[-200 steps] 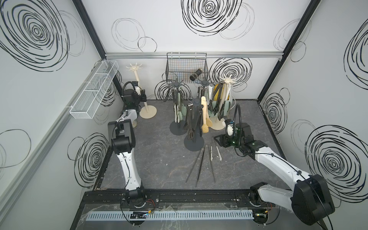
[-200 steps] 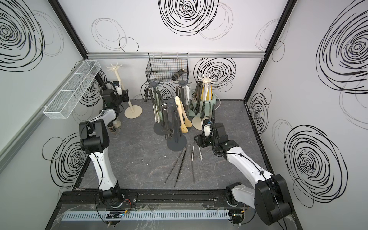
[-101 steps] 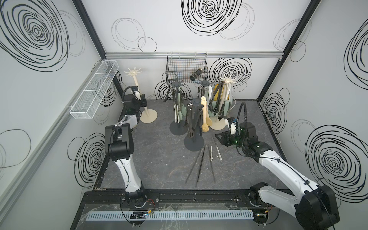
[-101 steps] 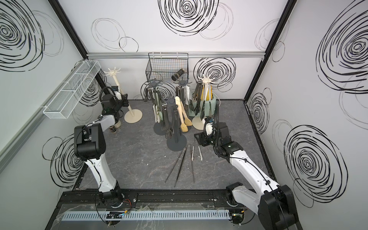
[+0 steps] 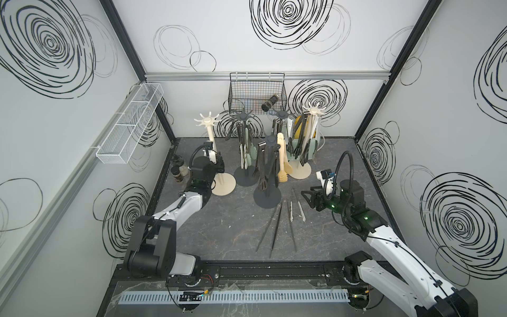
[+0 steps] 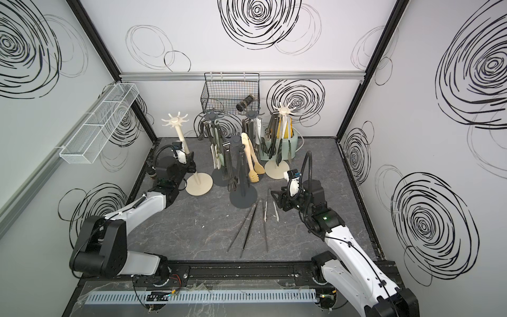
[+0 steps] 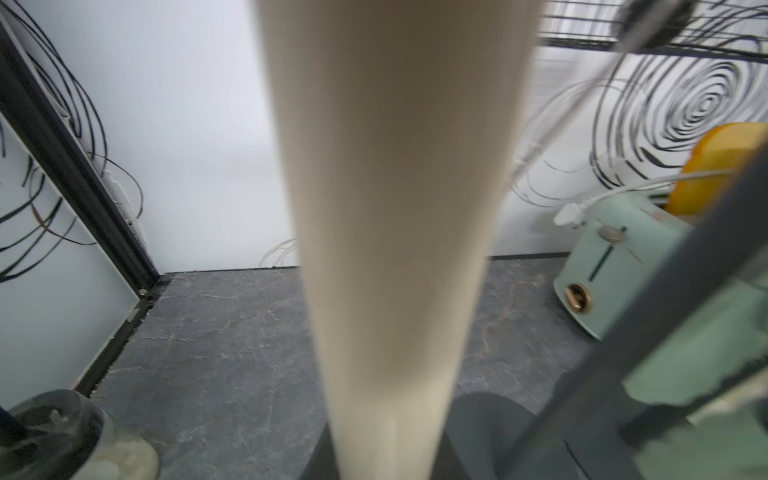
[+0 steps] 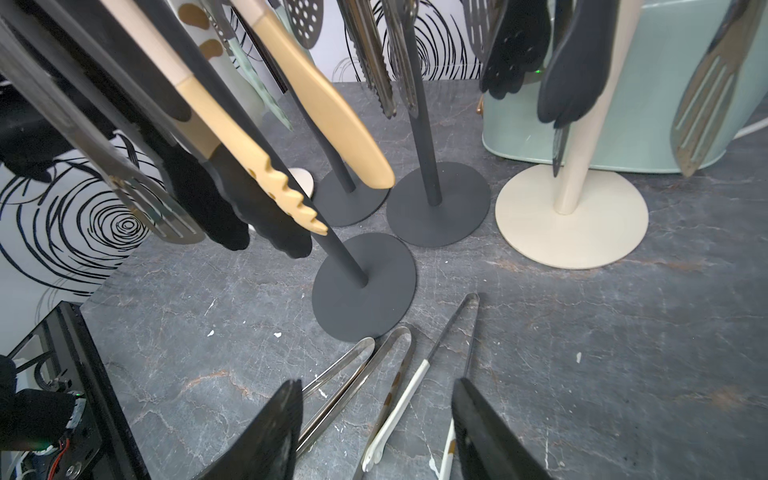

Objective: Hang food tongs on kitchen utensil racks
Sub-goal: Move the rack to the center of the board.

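On the dark table (image 5: 219,233), just ahead of the right gripper (image 8: 376,384), lie the loose food tongs not yet hung. There is a long black pair (image 5: 279,210), a steel pair (image 8: 397,338) and a white-handled pair (image 8: 411,386). All lie flat and close together with arms splayed. The white-handled pair has its hinge pointing away from the gripper, toward the racks.

Right gripper: jaws wide apart, nothing between them, well above the white-handled pair. Contact not evident.

Left gripper (image 5: 218,165): on the lower pole of the empty cream rack (image 5: 210,137). The wrist view is filled by that pole (image 7: 390,208) and only the fingertips show at the bottom edge. In both top views it looks clamped round the pole. That rack has a bare crown, and its base sits just beside the loaded racks. The front dark grey rack (image 5: 267,197) carries black pairs plus the beige wooden pair (image 5: 282,162).

Handling, my read:
- **Tongs:** light, stiff, thin and springy. The steel ones look slick and sit low on a hard top, so fingers may skid or catch one arm only.
- **Best hold:** across both arms near mid-length, squeezing them shut, with the hinge end left clear for a hook.
- **Neighbours:** they lie close, so there is a risk of dragging a second pair along.
- **Rack:** tall with a small flat base, so probably tippy. A low hold on the pole seems sound.
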